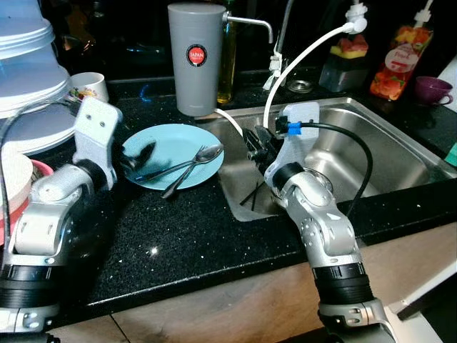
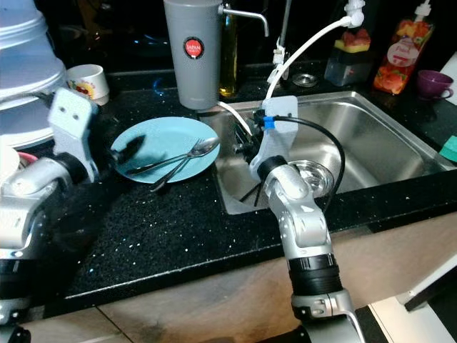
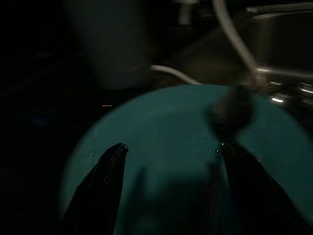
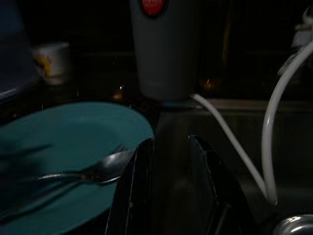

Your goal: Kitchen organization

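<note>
- Black speckled counter (image 1: 178,236) is carrying the scene, with a steel sink (image 1: 400,153) sunk into it beside the task's things.
- A blue plate (image 1: 168,143) is lying on the counter just beside the sink's rim, and a spoon (image 1: 203,156) and a fork (image 1: 187,170) are resting across it, their heads pointing toward the sink.
- The left gripper (image 1: 137,157) is hanging over the plate's left edge with its jaws spread; the plate is sitting right between and under the fingertips (image 3: 115,152), and the cutlery handles are lying beside and under the right finger.
- The right gripper (image 4: 171,161) is hovering at the sink's rim, jaws parted by a narrow gap and holding nothing; the spoon bowl and fork tines are lying just beside its one finger, the plate's edge next to it.
- A grey water filter jug (image 1: 194,57) is standing beyond the plate, a white hose (image 1: 300,64) is curving down into the sink, and stacked white plates (image 1: 25,78) are sitting behind the left arm.
- Judged step: clearing the dirty plate, starting with the cutlery.
- Next move probably calls for one gripper lowering over the thin handles and closing squarely, since flat metal on a smooth plate is likely to slide.
</note>
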{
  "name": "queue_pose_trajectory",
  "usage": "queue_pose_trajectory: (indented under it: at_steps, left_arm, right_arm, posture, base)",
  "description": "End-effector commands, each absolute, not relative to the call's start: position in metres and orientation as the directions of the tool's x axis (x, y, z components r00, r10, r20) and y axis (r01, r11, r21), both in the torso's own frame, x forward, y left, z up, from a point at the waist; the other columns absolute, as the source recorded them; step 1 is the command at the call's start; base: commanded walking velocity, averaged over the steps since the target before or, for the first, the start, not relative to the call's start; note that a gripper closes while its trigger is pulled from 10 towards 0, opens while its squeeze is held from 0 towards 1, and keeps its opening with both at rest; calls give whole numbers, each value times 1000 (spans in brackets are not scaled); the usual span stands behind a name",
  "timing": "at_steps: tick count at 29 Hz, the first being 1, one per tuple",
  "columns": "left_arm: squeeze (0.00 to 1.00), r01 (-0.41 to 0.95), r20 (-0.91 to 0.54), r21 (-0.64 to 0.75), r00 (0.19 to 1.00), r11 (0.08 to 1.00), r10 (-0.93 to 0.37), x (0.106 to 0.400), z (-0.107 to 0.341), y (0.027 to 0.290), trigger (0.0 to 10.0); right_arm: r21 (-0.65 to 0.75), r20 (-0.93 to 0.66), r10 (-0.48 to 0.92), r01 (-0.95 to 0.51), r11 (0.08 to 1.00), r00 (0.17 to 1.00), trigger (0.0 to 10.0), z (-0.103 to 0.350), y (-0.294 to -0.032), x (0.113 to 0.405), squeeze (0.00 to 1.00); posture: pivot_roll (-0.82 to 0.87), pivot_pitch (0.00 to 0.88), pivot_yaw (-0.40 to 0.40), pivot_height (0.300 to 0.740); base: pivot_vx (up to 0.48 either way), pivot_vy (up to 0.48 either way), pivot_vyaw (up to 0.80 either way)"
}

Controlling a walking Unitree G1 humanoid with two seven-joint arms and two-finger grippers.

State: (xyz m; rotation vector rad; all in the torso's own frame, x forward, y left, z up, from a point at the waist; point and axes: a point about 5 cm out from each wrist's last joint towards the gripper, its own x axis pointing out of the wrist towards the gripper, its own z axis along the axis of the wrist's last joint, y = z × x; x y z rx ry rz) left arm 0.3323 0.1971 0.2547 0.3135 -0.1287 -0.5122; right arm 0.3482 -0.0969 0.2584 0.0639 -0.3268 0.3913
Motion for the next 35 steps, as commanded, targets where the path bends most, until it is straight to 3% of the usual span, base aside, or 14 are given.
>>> queue_pose_trajectory:
  at_steps: [1,9,18,25,35]
  left_arm:
    - [0,507,-2,338,843,793,-538,333,255,196,10000]
    - [0,610,-75,301,781,733,-620,341,254,195,10000]
    - [0,655,-73,216,750,724,-657,356,260,186,10000]
    - [0,745,-124,138,666,652,-735,363,253,176,10000]
    - [0,785,-209,177,619,594,-757,366,244,168,10000]
  right_arm:
    - [5,271,363,-379,926,891,10000,249,-99,350,0]
    - [7,234,354,-366,931,905,10000,243,-101,350,0]
    - [9,230,346,-358,934,910,10000,244,-103,351,0]
    - [10,229,330,-342,940,916,10000,245,-108,349,0]
    - [10,231,327,-339,941,916,10000,246,-107,350,0]
  posture:
    - [-13,95,-27,740]
    - [-8,119,-24,740]
    - [-13,125,-14,740]
    - [-16,129,-4,740]
    - [-16,128,-3,740]
  base:
    - [0,0,0]
    - [0,0,0]
    - [0,0,0]
    - [0,0,0]
    - [0,0,0]
